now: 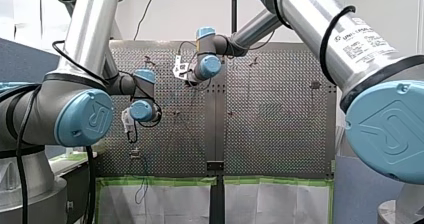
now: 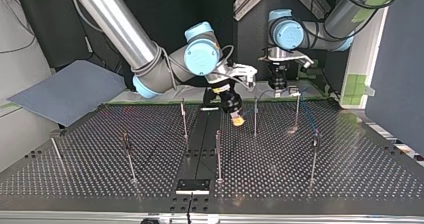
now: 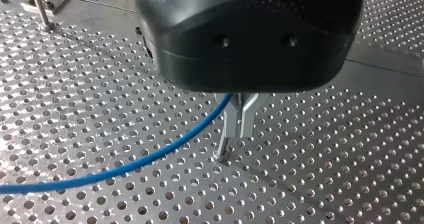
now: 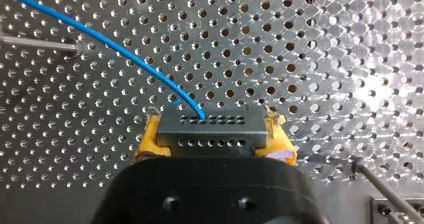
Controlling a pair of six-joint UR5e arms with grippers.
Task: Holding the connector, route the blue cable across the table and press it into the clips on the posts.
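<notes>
Posts (image 2: 218, 156), thin and upright, stand scattered over the perforated metal surface (image 2: 350, 174) on the side nearest the top view's camera, with a small black plate (image 2: 192, 185) at the near edge. Beyond the middle posts my right hand (image 2: 238, 120) hangs tilted, high over the surface. Its yellow pads (image 4: 147, 144) are closed firmly on the connector (image 4: 212, 129), a dark, flat rectangular block with two rows of small holes across its face. The blue cable (image 4: 115, 46), thin and glossy, leaves one hole in the row farther from the hand and arcs away over the surface. Farther back, close to the far edge, my left hand (image 3: 240, 131) points straight down. Its slim metal fingers are closed together, with the cable running in between them at their root. From there the cable sweeps off in a long, loose curve over the holes.
</notes>
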